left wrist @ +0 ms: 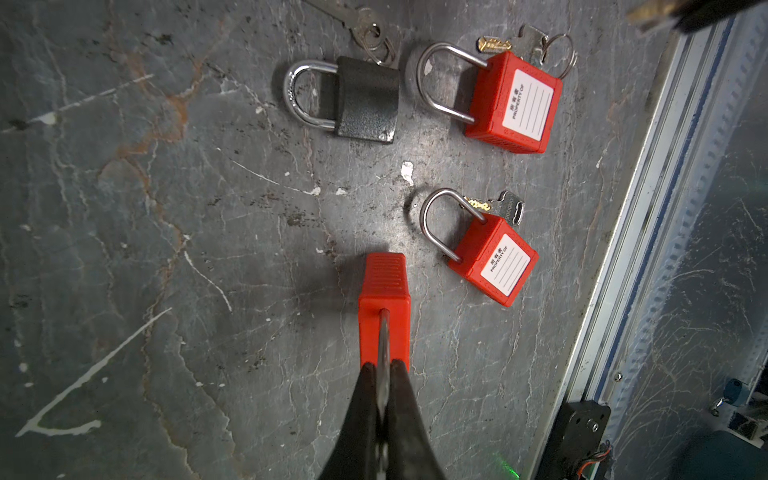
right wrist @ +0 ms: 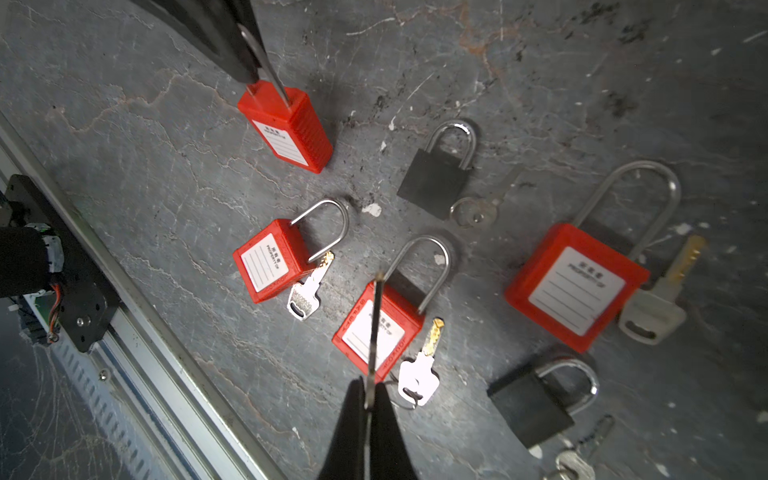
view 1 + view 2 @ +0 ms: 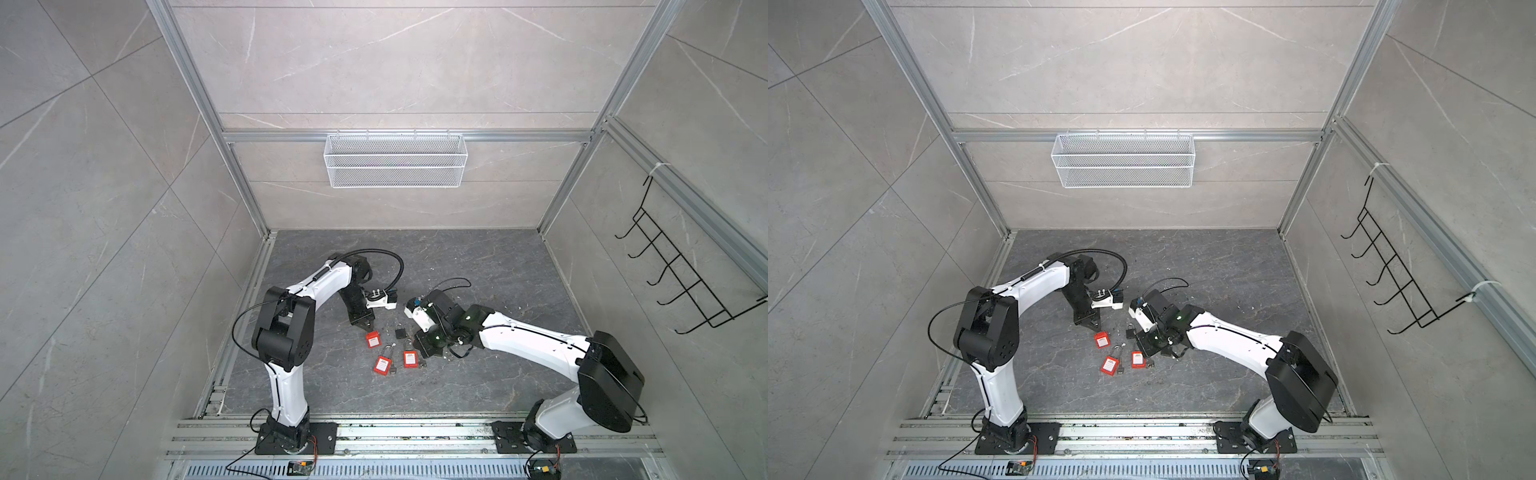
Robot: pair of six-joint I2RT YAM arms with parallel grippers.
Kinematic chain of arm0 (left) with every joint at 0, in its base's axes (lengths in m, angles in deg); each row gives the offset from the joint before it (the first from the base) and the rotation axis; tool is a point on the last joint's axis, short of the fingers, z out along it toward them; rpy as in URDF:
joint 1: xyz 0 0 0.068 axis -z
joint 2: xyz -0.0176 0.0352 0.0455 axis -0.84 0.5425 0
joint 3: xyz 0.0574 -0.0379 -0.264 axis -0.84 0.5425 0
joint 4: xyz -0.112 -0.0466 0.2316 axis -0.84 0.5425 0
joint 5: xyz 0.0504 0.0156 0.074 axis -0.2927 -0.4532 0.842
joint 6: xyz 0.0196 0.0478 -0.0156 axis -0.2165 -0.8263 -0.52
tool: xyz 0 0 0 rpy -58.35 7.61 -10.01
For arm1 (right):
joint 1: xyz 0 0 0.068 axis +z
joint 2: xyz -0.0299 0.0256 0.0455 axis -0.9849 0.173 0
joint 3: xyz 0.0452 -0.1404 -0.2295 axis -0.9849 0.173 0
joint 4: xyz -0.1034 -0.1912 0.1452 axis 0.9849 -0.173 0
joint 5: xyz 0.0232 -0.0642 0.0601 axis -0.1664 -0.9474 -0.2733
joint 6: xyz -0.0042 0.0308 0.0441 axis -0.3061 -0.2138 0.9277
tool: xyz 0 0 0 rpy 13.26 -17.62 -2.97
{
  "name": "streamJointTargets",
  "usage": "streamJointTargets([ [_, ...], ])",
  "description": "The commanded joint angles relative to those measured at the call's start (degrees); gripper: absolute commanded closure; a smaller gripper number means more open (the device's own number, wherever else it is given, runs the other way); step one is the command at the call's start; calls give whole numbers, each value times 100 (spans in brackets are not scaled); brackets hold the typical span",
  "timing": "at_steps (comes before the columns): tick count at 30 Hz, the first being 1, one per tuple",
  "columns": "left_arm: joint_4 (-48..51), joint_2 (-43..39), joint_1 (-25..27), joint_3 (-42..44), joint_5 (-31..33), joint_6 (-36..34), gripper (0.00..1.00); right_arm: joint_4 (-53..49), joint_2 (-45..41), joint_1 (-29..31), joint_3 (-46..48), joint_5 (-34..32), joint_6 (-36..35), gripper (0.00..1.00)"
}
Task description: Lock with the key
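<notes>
A red padlock [image 1: 384,307] hangs upright above the grey floor, and my left gripper [image 1: 383,368] is shut on its steel shackle from above. The same padlock [image 2: 291,129] shows in the right wrist view, hanging from the left fingers [image 2: 224,41], its white label facing the camera. My right gripper [image 2: 369,383] is shut on a key [image 2: 375,324], seen edge-on with its blade pointing away from the jaws. That key hovers above the floor, apart from the held padlock. In both top views the left gripper [image 3: 362,322] [image 3: 1090,322] and right gripper [image 3: 420,344] [image 3: 1144,345] face each other across the padlocks.
Loose on the floor lie two red padlocks [image 1: 513,102] [image 1: 494,257] with keys beside them, a black padlock [image 1: 365,99] with its key, and a larger red padlock [image 2: 575,286] and another black one [image 2: 536,403] near my right gripper. An aluminium rail [image 1: 648,232] borders the floor's front edge.
</notes>
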Motion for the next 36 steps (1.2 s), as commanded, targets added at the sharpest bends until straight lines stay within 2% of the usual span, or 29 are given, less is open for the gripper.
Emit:
streamJointTargets([
  [1,-26,207,34,-243,142,-124,100,-49,153,69,-216,-221,255,100],
  [11,-223,539,8,-578,223,2,80,-390,459,110,-685,-240,727,100],
  [20,-764,334,-350,-602,-123,276,69,-555,604,130,-1007,-177,1180,100],
  [26,-1099,161,-412,-615,-211,506,66,-701,916,136,-1326,-88,1306,100],
  [29,-1859,-278,-628,-237,-347,1070,66,-758,1175,140,-1635,45,1289,100],
  [36,-4140,-2092,-1544,1615,-512,3202,66,-948,2146,131,-2661,520,1426,100],
])
